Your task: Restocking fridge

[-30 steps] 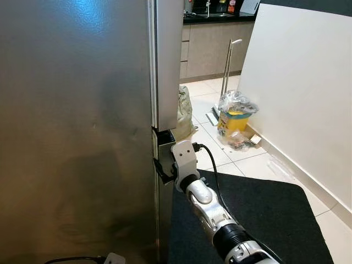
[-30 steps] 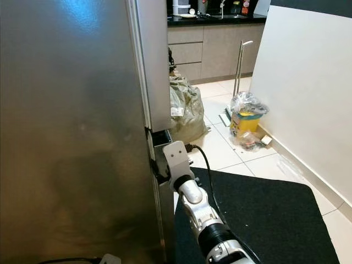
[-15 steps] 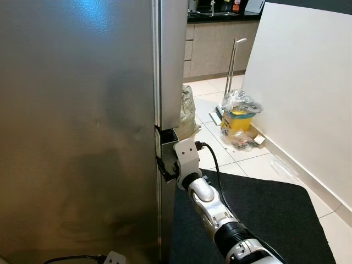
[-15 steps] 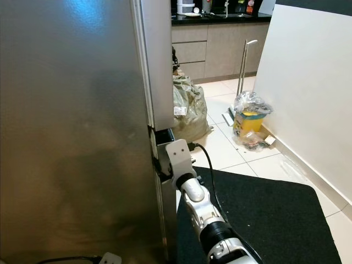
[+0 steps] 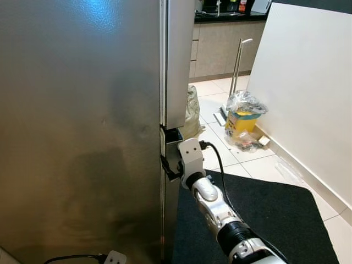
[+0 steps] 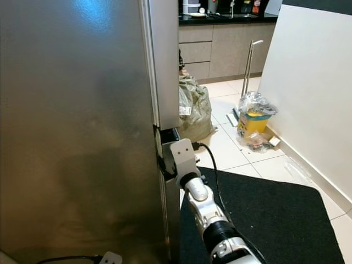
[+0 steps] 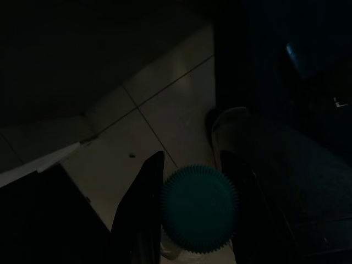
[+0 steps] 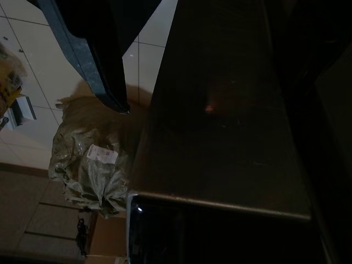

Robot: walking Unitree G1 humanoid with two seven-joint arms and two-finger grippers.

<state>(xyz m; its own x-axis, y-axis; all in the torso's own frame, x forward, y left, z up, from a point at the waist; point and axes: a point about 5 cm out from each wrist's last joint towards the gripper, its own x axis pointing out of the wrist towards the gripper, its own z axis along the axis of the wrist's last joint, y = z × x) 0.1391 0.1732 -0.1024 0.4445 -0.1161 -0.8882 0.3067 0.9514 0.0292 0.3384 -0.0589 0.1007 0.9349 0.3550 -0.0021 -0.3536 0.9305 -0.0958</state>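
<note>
**Right gripper at the fridge door edge, tiled kitchen beyond**

The stainless fridge (image 5: 82, 126) stands closed across the robot's left, its brushed door reflecting a blue glint near the top. The right gripper (image 5: 169, 165) reaches to the door's right edge, one black finger hooked at the seam; whether the fingers are clenched or released cannot be told. In the left wrist view, the left gripper (image 7: 190, 212) hangs in shade over the floor, its fingers grasping a teal ribbed cap (image 7: 199, 209) of a container. A black mat (image 5: 264, 214) lies on pale floor tiles (image 5: 231, 154) beside a white wall panel (image 5: 308, 93). A greenish sack (image 6: 193, 107) rests just behind the fridge; a yellow bin with a plastic bag (image 5: 241, 113) stands near the panel. Grey cabinets under a dark worktop (image 6: 231, 17) close the far side.
</note>
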